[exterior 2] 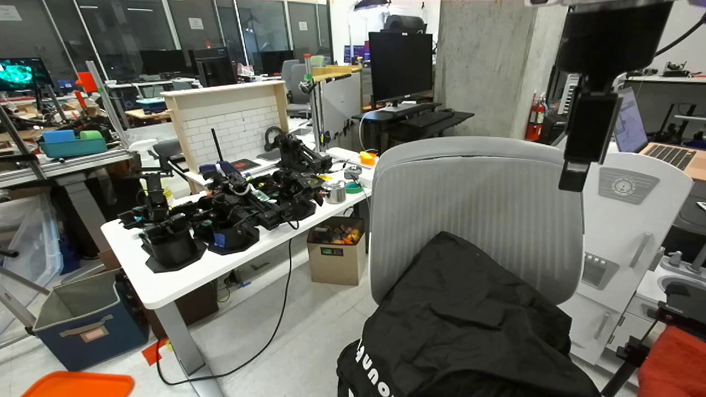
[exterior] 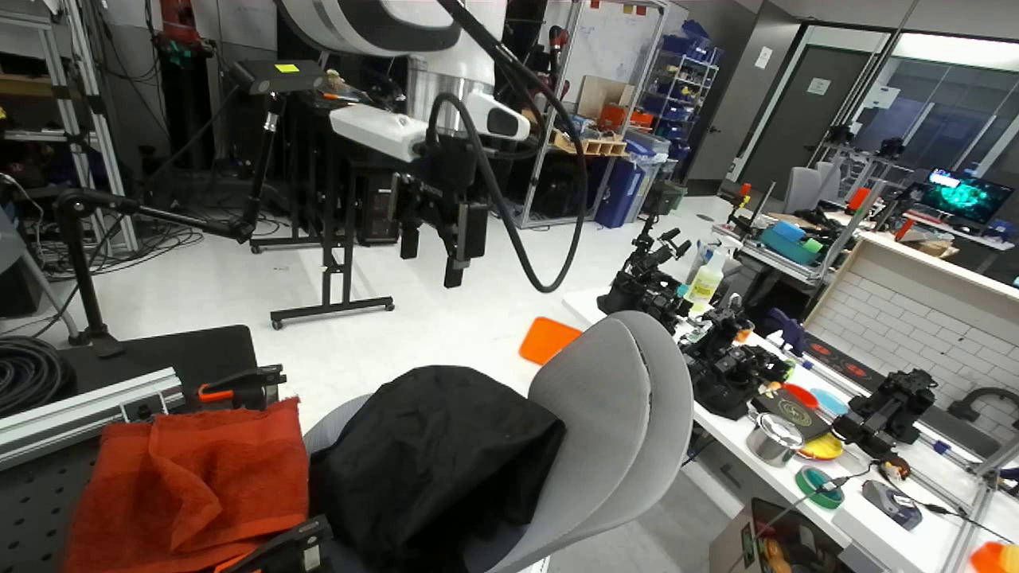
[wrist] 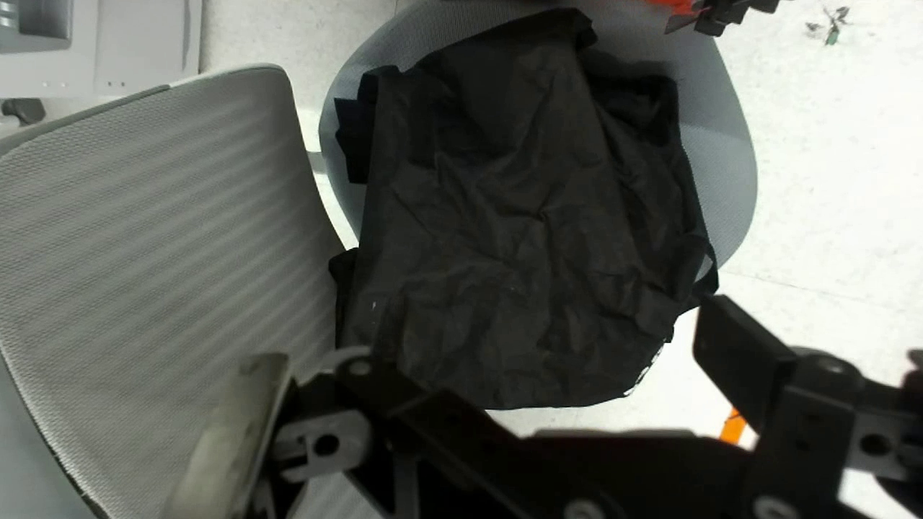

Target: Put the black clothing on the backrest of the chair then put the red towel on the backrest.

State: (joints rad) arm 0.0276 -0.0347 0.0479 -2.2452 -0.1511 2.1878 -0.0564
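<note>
One long white table (exterior 2: 129, 259), crowded with small black robot arms (exterior 2: 171, 245), stretches across an exterior view, and a white cabinet-like unit (exterior 2: 618, 231) shows behind the chair. The white Panda arm (exterior: 430, 79) comes in from above, its wrist turned so that the end points down at the floor. Near it stands the grey chair (exterior: 597, 414), backrest (exterior 2: 480, 204) upright. The black clothing (wrist: 505, 216) lies rumpled on the seat (wrist: 721, 158), in front of that backrest, spilling past the seat's edge; whether the two touch cannot be told. The red towel (exterior: 207, 477), creased, lies on a dark perforated surface (exterior: 32, 517) near the seat. The gripper (exterior: 431, 259) hangs well above the floor, a dark cable (exterior: 542, 286) looping down beside it. A black clamp (exterior: 298, 543) overlaps the towel's near corner from that side. The fingers (wrist: 743, 353) are spread wide, released.
</note>
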